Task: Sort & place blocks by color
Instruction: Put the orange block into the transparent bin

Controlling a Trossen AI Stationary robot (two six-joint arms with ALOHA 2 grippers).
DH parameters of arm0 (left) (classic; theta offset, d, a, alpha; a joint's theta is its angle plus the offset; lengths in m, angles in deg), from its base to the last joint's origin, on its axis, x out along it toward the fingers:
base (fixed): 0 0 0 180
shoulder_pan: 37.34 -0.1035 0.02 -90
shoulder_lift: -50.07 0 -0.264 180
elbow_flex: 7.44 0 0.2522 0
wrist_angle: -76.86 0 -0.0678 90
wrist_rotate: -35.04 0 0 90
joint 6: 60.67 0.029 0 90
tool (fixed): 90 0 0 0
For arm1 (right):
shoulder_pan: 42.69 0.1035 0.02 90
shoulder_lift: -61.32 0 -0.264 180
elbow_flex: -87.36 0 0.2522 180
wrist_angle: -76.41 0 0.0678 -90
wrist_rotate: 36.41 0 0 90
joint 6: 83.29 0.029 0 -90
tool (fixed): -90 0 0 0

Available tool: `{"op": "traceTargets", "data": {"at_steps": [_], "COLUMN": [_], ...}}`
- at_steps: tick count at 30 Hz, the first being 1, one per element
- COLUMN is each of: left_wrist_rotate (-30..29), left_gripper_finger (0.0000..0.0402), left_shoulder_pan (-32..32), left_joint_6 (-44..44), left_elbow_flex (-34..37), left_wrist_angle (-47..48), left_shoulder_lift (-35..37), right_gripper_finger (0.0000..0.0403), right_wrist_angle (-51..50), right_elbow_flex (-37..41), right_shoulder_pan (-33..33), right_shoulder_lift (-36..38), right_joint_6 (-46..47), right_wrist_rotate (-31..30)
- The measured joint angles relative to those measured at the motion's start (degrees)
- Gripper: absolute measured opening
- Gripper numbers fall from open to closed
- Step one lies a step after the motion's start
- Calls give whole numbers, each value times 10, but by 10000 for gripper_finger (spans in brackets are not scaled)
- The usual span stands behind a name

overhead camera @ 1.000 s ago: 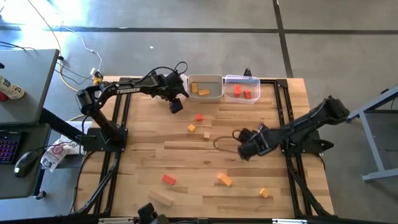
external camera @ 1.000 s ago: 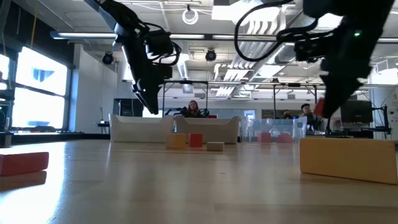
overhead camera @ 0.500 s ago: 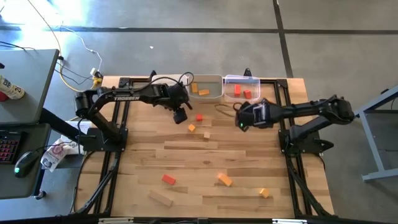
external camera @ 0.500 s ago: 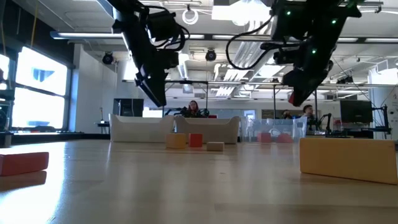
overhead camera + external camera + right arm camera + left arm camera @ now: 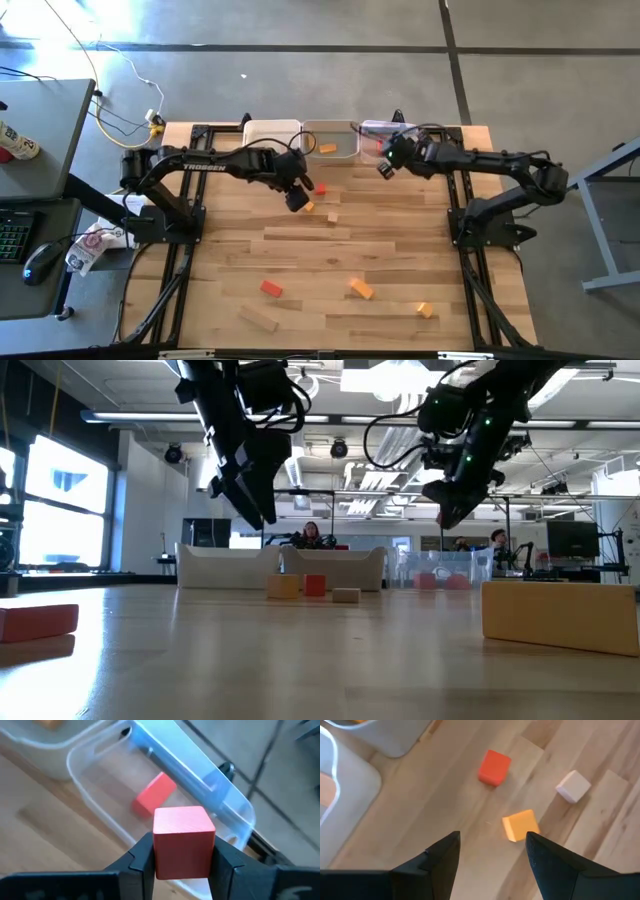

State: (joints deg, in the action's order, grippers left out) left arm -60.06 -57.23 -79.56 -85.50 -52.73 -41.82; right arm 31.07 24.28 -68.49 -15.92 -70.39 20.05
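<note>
On my left arm I read the white lettering "TROSSEN" (image 5: 205, 167); I see no other writing on the table (image 5: 400, 270). My right gripper (image 5: 181, 865) has its fingers (image 5: 142, 860) pinching a red cube (image 5: 183, 841), one flat face against each finger. Beyond that cube lies the clear bin (image 5: 105, 751), with a red block (image 5: 154, 794) already inside it.

My left gripper (image 5: 492, 850) hangs above the table with its fingers (image 5: 442, 855) spread and nothing between them. Just ahead of the fingertips sits an orange cube (image 5: 521, 825); farther out are a second red cube (image 5: 494, 767) and a plain wood cube (image 5: 573, 785), the three apart from one another. In the high view more blocks lie well to the near side of both grippers, on the near half of the table: a red bar (image 5: 271, 288), an orange bar (image 5: 361, 289), a small orange cube (image 5: 425, 310) and a plain wood bar (image 5: 258, 319).
</note>
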Motion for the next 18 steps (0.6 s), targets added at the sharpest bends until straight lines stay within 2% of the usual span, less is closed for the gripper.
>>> {"op": "traceTargets", "data": {"at_steps": [3,8,15,18], "left_wrist_rotate": [0,0,-1,-1], "left_gripper_finger": [213,213,213,213], "left_shoulder_pan": [11,21,31,36], "left_joint_6": [-16,-39,-80,-92], "left_elbow_flex": [0,0,0,0], "left_wrist_angle": [0,0,-1,0], "left_shoulder_lift": [0,0,0,0], "right_gripper_finger": [107,107,107,107], "right_wrist_angle": [41,70,72,72], "right_elbow_flex": [0,0,0,0], "right_shoulder_pan": [-47,-109,-152,-158], "right_shoulder_lift": [-3,-22,-62,-76], "right_joint_6": [-16,-28,-29,-29], "right_wrist_rotate": [60,127,174,176]}}
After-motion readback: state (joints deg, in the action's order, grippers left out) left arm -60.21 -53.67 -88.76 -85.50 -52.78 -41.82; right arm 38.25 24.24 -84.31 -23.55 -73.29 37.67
